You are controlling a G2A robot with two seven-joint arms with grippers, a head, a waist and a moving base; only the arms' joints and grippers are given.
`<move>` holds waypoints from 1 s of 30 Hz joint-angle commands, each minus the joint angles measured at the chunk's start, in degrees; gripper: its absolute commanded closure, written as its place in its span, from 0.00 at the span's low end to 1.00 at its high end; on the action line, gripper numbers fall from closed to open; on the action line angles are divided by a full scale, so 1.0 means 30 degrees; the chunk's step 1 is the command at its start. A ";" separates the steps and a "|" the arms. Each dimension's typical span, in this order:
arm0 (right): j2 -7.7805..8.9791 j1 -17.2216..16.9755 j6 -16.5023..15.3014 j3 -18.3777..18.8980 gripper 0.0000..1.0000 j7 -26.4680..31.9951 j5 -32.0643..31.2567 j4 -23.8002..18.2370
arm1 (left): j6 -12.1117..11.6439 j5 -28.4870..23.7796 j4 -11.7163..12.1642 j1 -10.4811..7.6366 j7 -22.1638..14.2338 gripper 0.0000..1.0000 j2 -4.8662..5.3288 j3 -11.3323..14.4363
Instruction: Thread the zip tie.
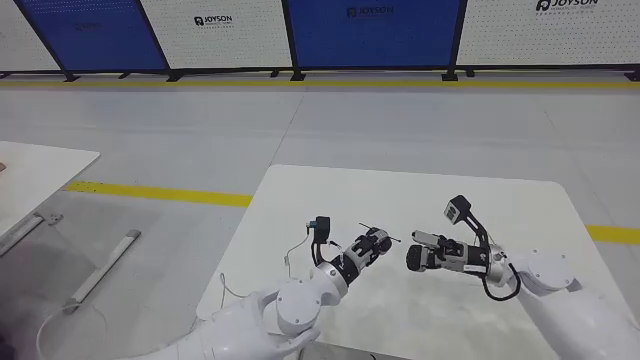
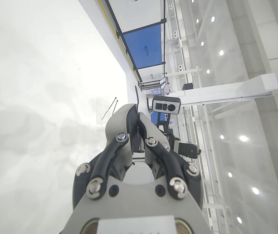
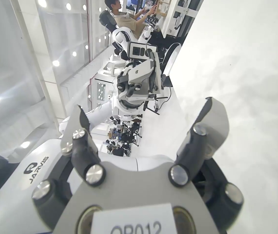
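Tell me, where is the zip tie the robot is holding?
The zip tie is pinched in the shut left gripper, over the white table, with the open right gripper facing it close by.

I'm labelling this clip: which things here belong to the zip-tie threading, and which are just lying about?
In the job:
zip tie, clamped in the left gripper
right gripper, open, opposite it

Lying about:
two loose zip ties, flat on the table

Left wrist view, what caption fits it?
Left gripper shut on a black zip tie, two more ties on the table.
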 commanded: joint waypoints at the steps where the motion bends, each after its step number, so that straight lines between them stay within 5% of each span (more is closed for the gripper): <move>1: -0.0001 0.0001 0.0000 -0.0001 0.00 0.0000 0.0001 0.0002 | 0.0000 0.0001 0.0000 0.0000 0.0000 1.00 0.0000 0.0000; 11: -0.0469 0.0470 0.1811 -0.0290 0.00 -0.1384 -0.0753 -0.0171 | 0.0527 0.1557 0.0173 -0.0089 -0.0084 1.00 -0.0688 0.0583; 25: -0.0247 -0.0411 0.1645 0.0748 0.00 -0.1191 -0.0821 -0.0582 | 0.0103 0.1316 0.0386 0.0284 -0.0681 1.00 -0.0857 -0.0124; 28: -0.0192 -0.0655 0.1741 0.1062 0.54 -0.1109 -0.1024 -0.0771 | 0.0004 0.1309 0.0363 0.0492 -0.0938 1.00 -0.0903 -0.0436; 30: -0.0184 -0.0767 0.1858 0.1217 0.65 -0.1053 -0.1133 -0.0846 | 0.0025 0.1416 0.0293 0.0646 -0.1100 1.00 -0.0935 -0.0591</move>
